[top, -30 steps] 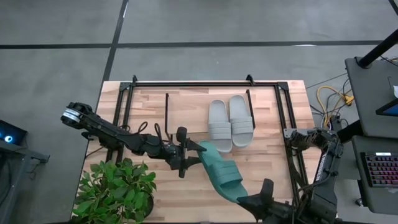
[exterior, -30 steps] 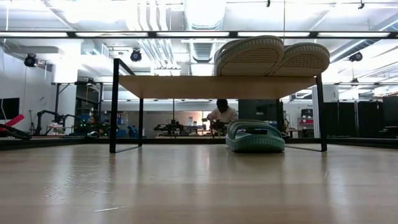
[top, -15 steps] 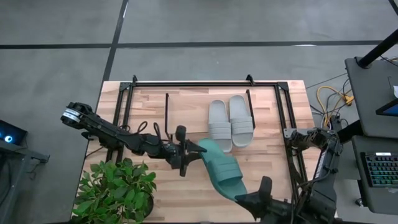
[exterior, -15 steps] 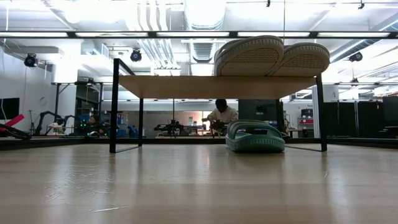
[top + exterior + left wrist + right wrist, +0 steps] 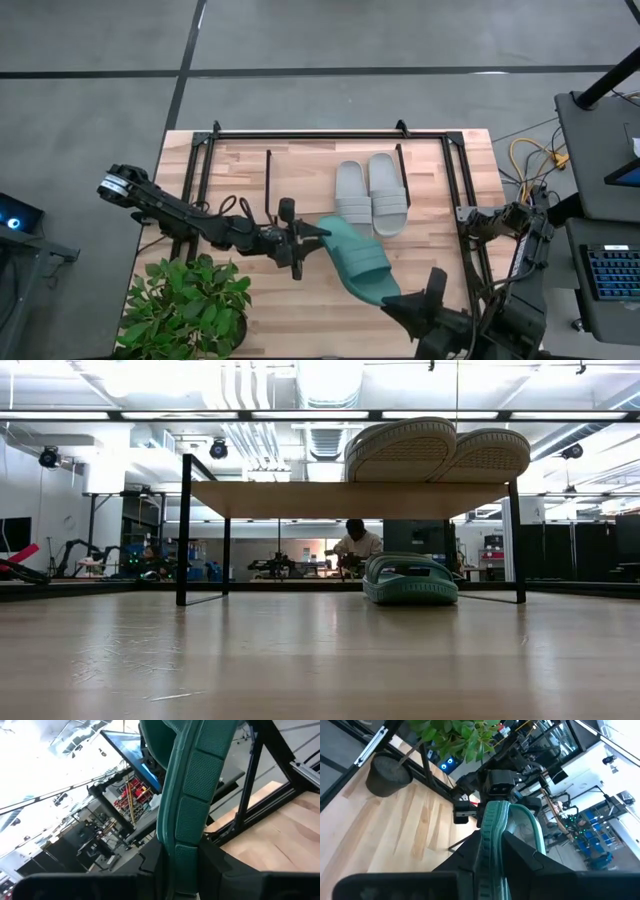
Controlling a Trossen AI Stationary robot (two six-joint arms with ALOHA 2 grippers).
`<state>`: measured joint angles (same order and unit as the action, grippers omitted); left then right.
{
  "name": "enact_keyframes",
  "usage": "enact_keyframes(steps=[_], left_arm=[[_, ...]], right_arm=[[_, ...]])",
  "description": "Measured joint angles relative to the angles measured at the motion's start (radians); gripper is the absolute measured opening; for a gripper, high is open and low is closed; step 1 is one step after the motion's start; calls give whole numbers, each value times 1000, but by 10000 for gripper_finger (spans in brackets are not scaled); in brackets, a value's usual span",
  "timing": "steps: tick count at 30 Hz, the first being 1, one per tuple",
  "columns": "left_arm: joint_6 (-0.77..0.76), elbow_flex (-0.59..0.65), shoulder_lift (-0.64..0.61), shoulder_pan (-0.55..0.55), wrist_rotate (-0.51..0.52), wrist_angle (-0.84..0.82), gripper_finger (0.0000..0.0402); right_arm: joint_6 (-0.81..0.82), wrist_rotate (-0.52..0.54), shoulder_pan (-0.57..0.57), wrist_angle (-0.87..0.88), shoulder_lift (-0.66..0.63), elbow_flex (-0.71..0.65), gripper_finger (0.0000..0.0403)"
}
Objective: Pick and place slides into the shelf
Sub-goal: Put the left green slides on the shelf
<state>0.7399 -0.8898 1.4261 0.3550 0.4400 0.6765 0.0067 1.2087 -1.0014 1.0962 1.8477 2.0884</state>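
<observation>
One teal slide (image 5: 357, 262) hangs in the air between my two grippers, over the table's near middle. My left gripper (image 5: 305, 243) is shut on its left end and my right gripper (image 5: 396, 300) still holds its near-right end. The shelf (image 5: 350, 500) stands on thin black legs at the table's far side. Two pale grey slides (image 5: 370, 200) lie side by side on its top board. The second teal slide (image 5: 410, 580) rests sole-down on the table under that board. My left gripper pinches the teal slide's left end (image 5: 186, 851) between its two fingers (image 5: 159, 865), coming roughly level from the table's left. The slide is lifted clear, held roughly flat, running away from the fingers. My right gripper pinches the slide's other end (image 5: 490, 837) between its fingers (image 5: 520, 862), coming from the near right. The sole's edge is between them, clear of the table.
A potted plant (image 5: 185, 305) stands at the table's near left corner, beside my left arm. A black metal frame (image 5: 330, 133) runs along the table's far edge and both sides. Bare wood lies in front of the shelf (image 5: 300, 650). A person sits far behind the table (image 5: 357, 543).
Both grippers have carried the teal slide a short way toward the table's far edge and the shelf. My right gripper has moved most, lifting its end of the slide a little. My left gripper has just closed on it, and my right gripper is starting to open.
</observation>
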Motion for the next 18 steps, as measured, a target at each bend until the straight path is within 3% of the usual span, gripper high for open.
enact_keyframes(steps=[6,18], left_arm=[[0,0,-2,3,75,4,56],[30,-5,-58,18,102,7,53]], right_arm=[[3,1,1,7,-10,0,58],[27,-28,-2,73,-43,-1,59]])
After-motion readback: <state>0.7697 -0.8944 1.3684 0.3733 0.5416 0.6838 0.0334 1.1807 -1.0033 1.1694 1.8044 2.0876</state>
